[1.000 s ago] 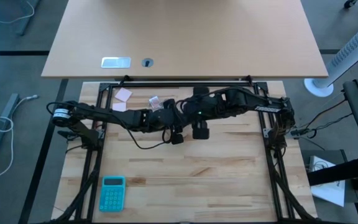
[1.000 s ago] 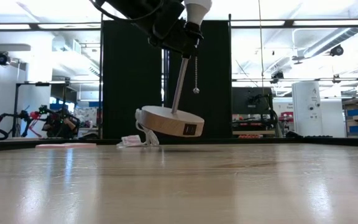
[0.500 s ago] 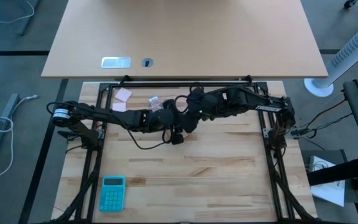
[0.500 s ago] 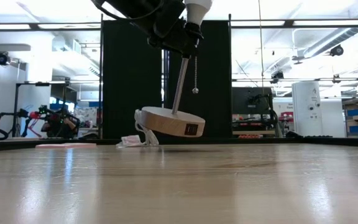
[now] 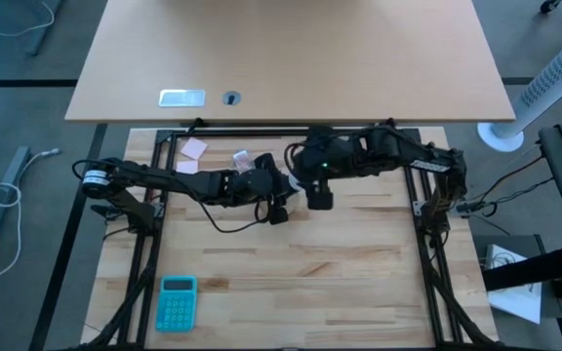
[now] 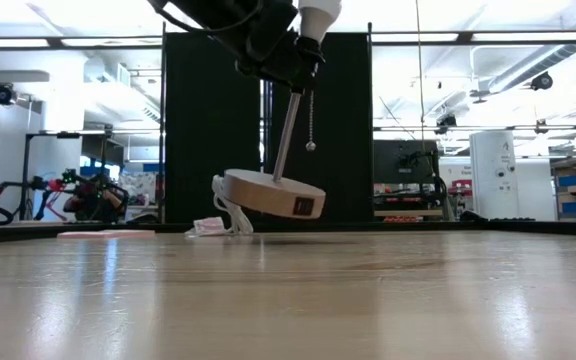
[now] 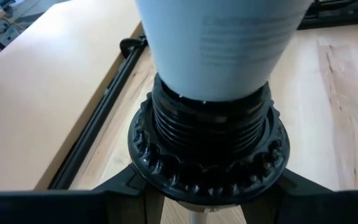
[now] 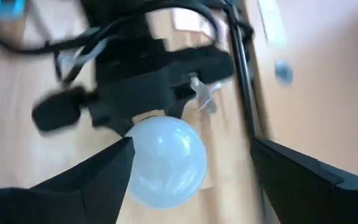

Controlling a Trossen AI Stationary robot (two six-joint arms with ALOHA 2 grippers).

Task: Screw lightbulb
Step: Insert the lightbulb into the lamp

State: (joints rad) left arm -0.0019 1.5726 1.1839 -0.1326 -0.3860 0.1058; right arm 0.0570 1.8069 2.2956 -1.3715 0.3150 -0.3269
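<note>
Hiding the lightbulb [image 8: 166,163] from overhead: right claw [image 8: 191,177] (fingers apart).

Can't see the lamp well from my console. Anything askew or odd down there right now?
Yes: the wooden base hangs tilted above the table, lifted by the left gripper clamped around the black socket. The lightbulb sits in the socket, between the right gripper's open fingers.

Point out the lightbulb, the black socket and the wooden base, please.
lightbulb [image 8: 166,162]: right wrist view, middle of frosted dome.
black socket [image 7: 210,146]: left wrist view, threaded collar.
wooden base [image 6: 268,191]: low view, disc's side edge.
</note>
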